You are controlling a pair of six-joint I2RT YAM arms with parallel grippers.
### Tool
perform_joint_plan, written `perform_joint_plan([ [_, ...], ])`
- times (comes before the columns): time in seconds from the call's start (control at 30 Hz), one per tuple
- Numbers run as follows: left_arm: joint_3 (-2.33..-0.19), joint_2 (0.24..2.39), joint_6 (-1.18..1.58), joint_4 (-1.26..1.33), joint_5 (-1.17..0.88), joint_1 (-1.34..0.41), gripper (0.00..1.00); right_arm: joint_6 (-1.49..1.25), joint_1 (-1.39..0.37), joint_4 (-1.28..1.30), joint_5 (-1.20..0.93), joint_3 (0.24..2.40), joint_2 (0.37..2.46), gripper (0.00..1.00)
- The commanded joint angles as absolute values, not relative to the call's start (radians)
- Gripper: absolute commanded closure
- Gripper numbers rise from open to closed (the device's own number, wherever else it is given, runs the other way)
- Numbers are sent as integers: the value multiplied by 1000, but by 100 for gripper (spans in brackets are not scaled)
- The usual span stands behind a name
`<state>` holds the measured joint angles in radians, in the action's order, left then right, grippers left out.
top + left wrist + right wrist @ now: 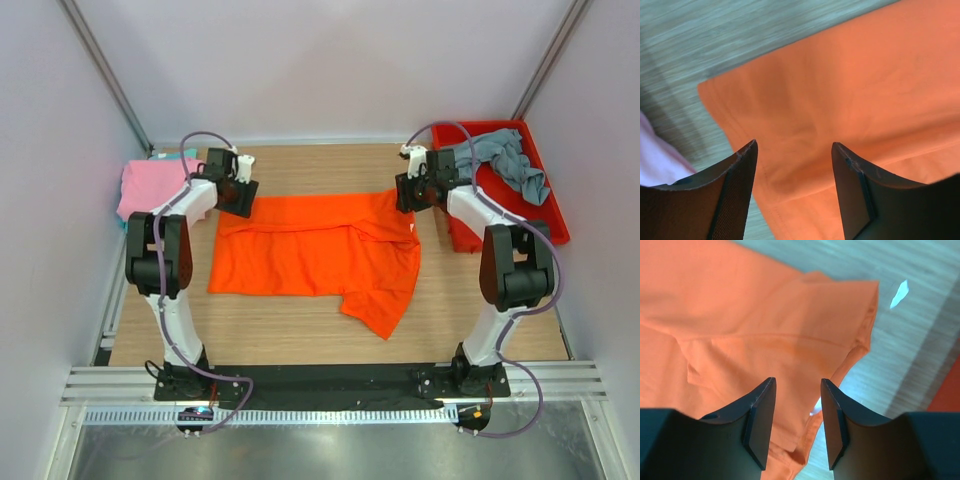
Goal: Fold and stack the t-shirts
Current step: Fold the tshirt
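A bright orange t-shirt [315, 250] lies spread on the wooden table, its far part folded over toward me, one sleeve hanging toward the near right. My left gripper [243, 197] hovers over the shirt's far left corner [790, 125], open, nothing between its fingers. My right gripper [408, 195] stands open above the far right corner [805, 335], empty too. A pink t-shirt [146, 188] lies folded at the left edge, with a strip of teal cloth [177, 155] behind it. A grey-blue t-shirt [512, 162] sits crumpled in the red bin [548, 215].
The red bin stands against the right wall, close to the right arm. White walls close in the table on three sides. Bare wood [300, 170] shows beyond the orange shirt and along the near edge.
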<state>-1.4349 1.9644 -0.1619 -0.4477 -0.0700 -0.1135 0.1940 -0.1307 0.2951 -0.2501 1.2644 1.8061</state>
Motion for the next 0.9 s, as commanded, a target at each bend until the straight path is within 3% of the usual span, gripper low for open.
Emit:
perform_joint_plan([
  [0.0,-1482,1982,-133,-528,-170,-109,39,158,-132,233,-261,1321,1839,53],
  [0.3,-1407,1962,-155,-558,-183,-109,41,114,-130,256,-287,1359,1947,54],
  [0.87,-1292,1819,-236,-589,-89,-95,43,146,-132,337,-255,1335,1931,55],
])
